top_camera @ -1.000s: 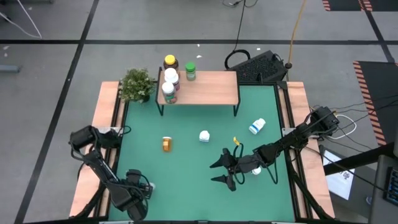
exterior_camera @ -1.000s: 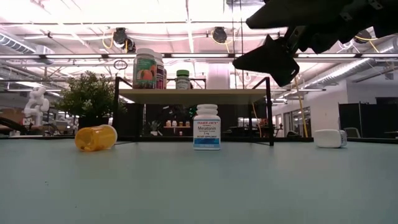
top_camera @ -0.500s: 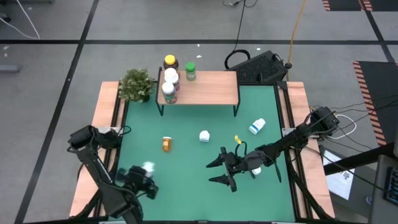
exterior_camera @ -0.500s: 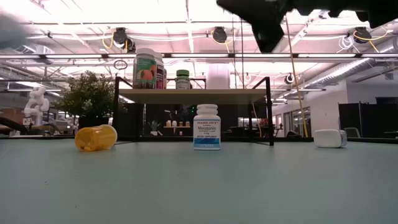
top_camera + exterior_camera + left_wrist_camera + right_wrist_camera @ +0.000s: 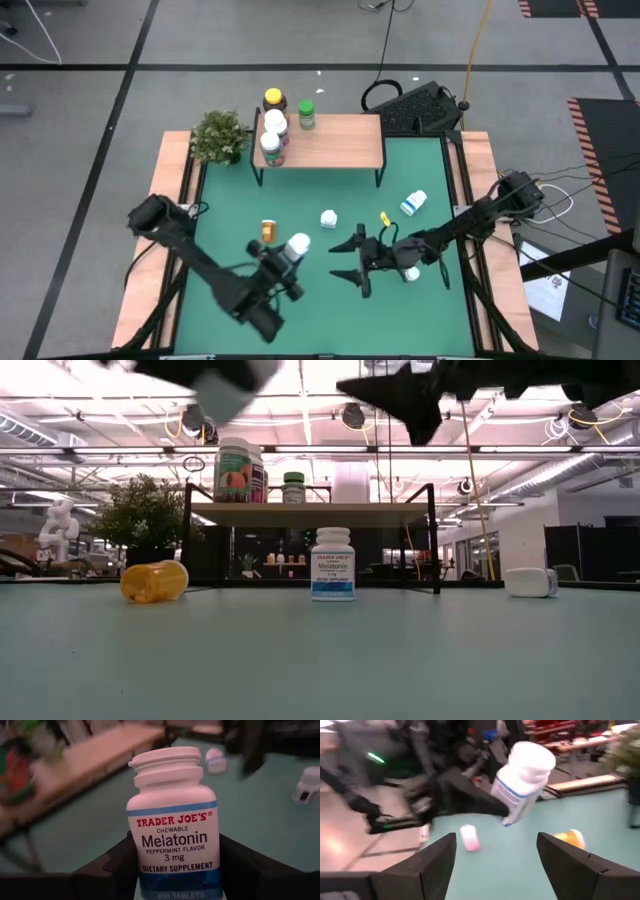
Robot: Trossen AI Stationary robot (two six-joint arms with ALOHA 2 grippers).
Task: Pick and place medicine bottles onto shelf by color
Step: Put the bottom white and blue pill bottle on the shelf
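Note:
My left gripper (image 5: 287, 256) is shut on a white medicine bottle (image 5: 172, 825) with a blue-banded Melatonin label, held in the air over the table's middle. My right gripper (image 5: 350, 262) hangs open just right of it, its fingers pointing at that bottle (image 5: 522, 780) and touching nothing. The shelf (image 5: 335, 142) stands at the far side with several bottles on its left end. On the table an amber bottle (image 5: 268, 231) lies on its side, a white bottle (image 5: 328, 218) stands upright, and a blue-labelled white one (image 5: 413, 203) lies on its side. My left gripper pinches the lower part of the bottle's body (image 5: 140, 867) between its two fingers (image 5: 112, 870), one on each side of the label. The fingers come from the table's near left, slanting slightly down. The bottle is lifted clear, cap up and tilted.
A potted plant (image 5: 220, 135) stands left of the shelf. Another white bottle (image 5: 410, 273) lies under my right arm. Open green table lies in front of the shelf, and wooden strips run along the table's left and right sides.
My left gripper has swung up from the near left corner toward the table's middle, its wrist rolling, carrying the white bottle clear of the table. My right gripper has risen a little and tipped up toward level, staying open.

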